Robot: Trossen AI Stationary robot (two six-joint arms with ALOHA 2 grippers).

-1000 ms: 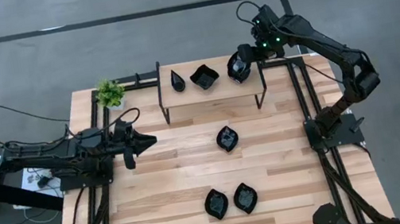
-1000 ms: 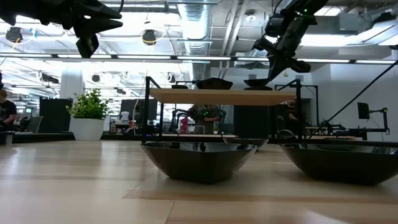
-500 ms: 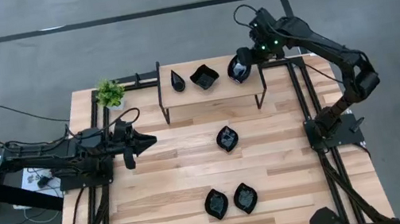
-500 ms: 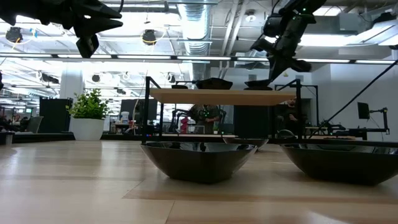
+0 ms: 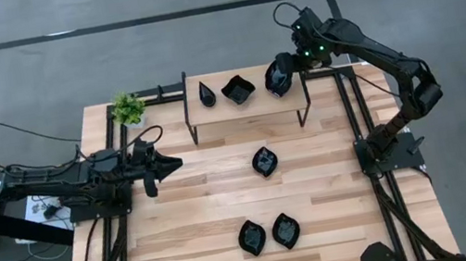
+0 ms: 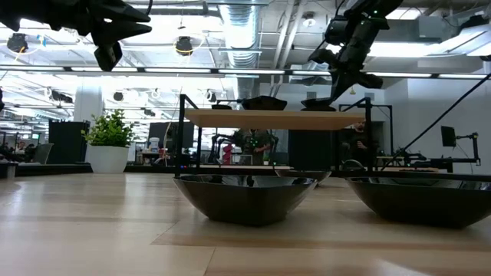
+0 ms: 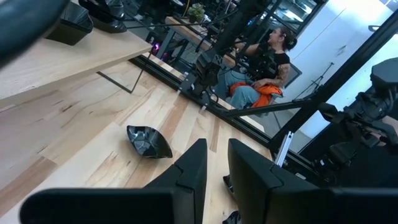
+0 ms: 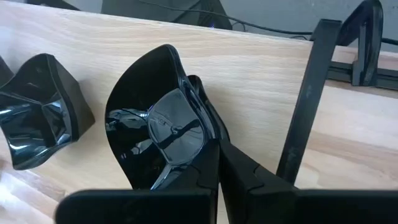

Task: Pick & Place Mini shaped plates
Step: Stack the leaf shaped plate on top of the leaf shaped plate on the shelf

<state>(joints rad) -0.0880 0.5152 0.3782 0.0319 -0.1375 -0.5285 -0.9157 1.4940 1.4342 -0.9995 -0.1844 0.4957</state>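
Black leaf plate (image 8: 163,130) — pinched by right gripper (image 8: 214,155) — over shelf (image 8: 261,74).

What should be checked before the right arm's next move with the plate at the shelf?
1. Right gripper shut on the leaf-shaped plate: ok.
2. Plate over the shelf, at its right end: ok.
3. Plate resting flat on the shelf: not ok, it is held tilted over another plate.
4. Gap to the wavy square plate: ok, apart.
5. Left gripper away from the shelf, holding nothing: ok.
6. Three plates on the table untouched: ok.
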